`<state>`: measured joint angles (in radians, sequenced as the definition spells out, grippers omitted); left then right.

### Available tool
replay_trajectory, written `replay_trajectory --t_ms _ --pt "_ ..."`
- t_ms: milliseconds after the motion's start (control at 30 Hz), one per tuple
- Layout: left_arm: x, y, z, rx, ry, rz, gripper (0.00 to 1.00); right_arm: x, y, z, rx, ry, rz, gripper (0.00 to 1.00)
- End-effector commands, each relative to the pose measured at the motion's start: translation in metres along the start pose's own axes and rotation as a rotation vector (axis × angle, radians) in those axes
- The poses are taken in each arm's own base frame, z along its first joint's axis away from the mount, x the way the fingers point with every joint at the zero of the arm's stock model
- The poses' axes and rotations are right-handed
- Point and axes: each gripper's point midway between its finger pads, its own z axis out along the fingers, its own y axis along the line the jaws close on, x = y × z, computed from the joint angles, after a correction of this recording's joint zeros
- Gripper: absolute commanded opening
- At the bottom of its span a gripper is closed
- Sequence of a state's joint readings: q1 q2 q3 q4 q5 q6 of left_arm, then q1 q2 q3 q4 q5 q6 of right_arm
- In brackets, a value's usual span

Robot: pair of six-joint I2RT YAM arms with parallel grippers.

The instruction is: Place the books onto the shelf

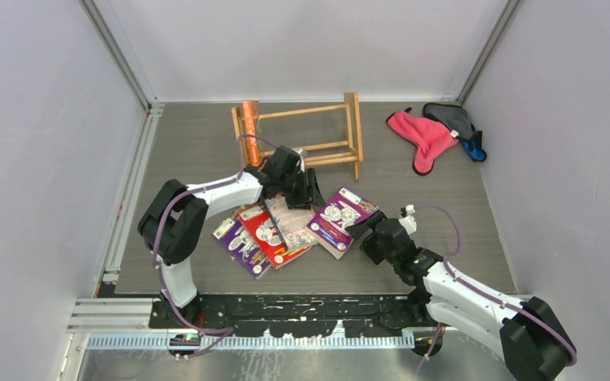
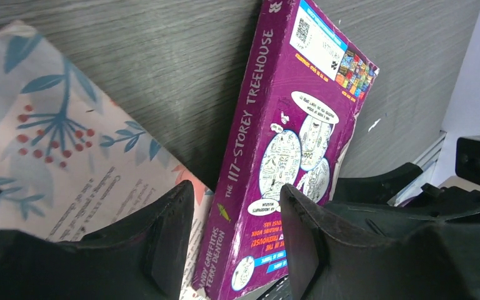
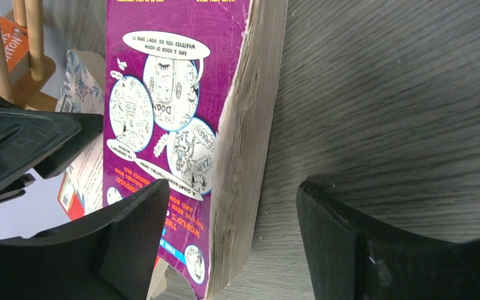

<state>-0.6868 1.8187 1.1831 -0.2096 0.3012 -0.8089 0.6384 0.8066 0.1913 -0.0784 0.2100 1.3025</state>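
**Purple, red and orange covers on a grey table**

The table [image 1: 198, 143] is dark grey with a fine wood grain. The rack [image 1: 318, 111] at the far side is pale bare wood, and the orange book [image 1: 250, 121] stands at its left end. Nearer lie the right purple book [image 1: 341, 218], with white cartoon bubbles and cream page edges, a red book [image 1: 268, 234], the left purple book [image 1: 237, 240] and a pale book [image 2: 37, 131] printed with blue leaves and red berries. Far right, a pink cloth [image 1: 422, 136] lies beside a grey cloth [image 1: 451, 117].
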Motion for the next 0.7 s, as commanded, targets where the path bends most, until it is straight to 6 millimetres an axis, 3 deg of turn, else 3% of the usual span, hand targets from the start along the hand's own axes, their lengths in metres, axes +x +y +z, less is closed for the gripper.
replay_trajectory --t_ms 0,400,667 --pt "-0.015 -0.033 0.001 0.124 -0.018 0.013 0.53 -0.002 0.005 0.004 -0.028 0.010 -0.001 0.79" --pt "-0.006 -0.024 0.019 0.090 0.020 -0.012 0.54 -0.011 0.013 0.014 -0.050 0.036 0.008 0.78" --pt "0.007 -0.028 0.032 0.062 0.035 0.004 0.54 -0.012 0.011 0.015 -0.051 0.065 -0.011 0.78"
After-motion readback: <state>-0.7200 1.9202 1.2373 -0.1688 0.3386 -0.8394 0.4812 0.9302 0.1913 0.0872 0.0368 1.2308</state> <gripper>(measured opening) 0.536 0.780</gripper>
